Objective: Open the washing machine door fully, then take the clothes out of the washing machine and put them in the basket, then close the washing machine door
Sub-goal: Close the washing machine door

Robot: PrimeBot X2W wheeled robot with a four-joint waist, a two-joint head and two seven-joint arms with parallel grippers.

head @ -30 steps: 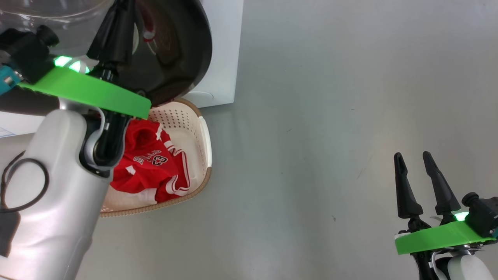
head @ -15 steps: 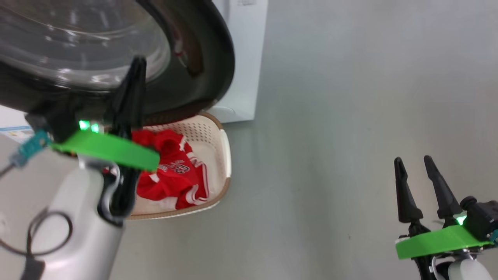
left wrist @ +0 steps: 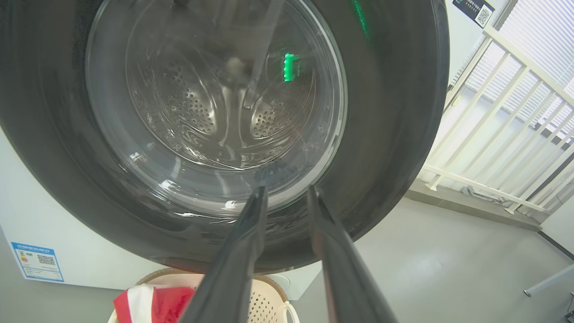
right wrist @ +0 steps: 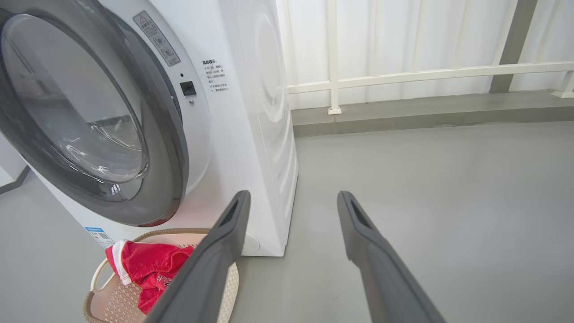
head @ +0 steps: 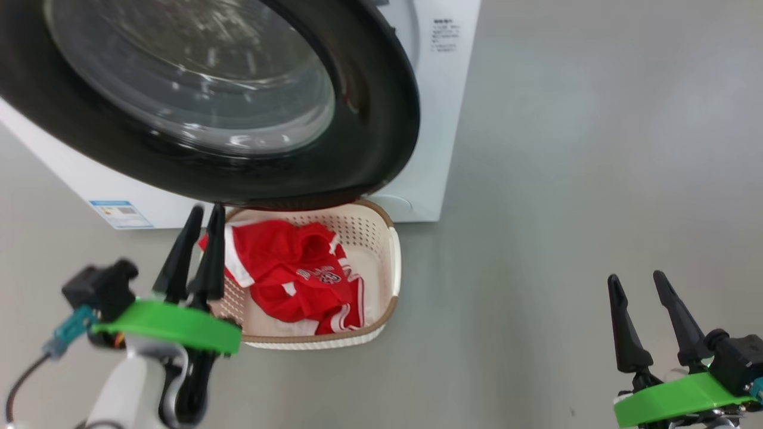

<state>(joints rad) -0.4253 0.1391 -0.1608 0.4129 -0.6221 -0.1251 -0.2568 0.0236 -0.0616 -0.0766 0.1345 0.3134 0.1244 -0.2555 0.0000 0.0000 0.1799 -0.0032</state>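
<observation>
Head view: the washing machine door [head: 197, 89] filled the top left with its glass facing the robot. The basket [head: 390, 262] sat right under the door's 6 o'clock edge, up against the washing machine [head: 444, 119].
Laundry: the clothes [head: 292, 271] were heaped in the basket. The drum [left wrist: 188, 107] looked bare through the glass in the left wrist view, so I'd say only shutting the door remained.
Door gap: in the right wrist view the door's 3 o'clock edge stood off the white front with the latch hole [right wrist: 188, 88] uncovered. So it was ajar, not latched.
Left arm: the left gripper [head: 207, 210] was low, just beside the basket's 9 o'clock end, fingers aimed at 12 o'clock toward the door's lower rim. It was near but not touching, far as I could tell. Jaws were a narrow slit apart with nothing in them.
Right arm: the right gripper [head: 635, 277] sat way off at 4 o'clock from the basket, jaws spread wider and also empty.
What matters: the door lay at 12 o'clock from the left fingers but at 10 o'clock and well apart from the right ones. That made left the nearer arm by a lot.
Axis: it's a round door, so no real long axis. The hinge looked to be on the 9 o'clock side, so the push probably wanted to land toward the 3 o'clock edge.
</observation>
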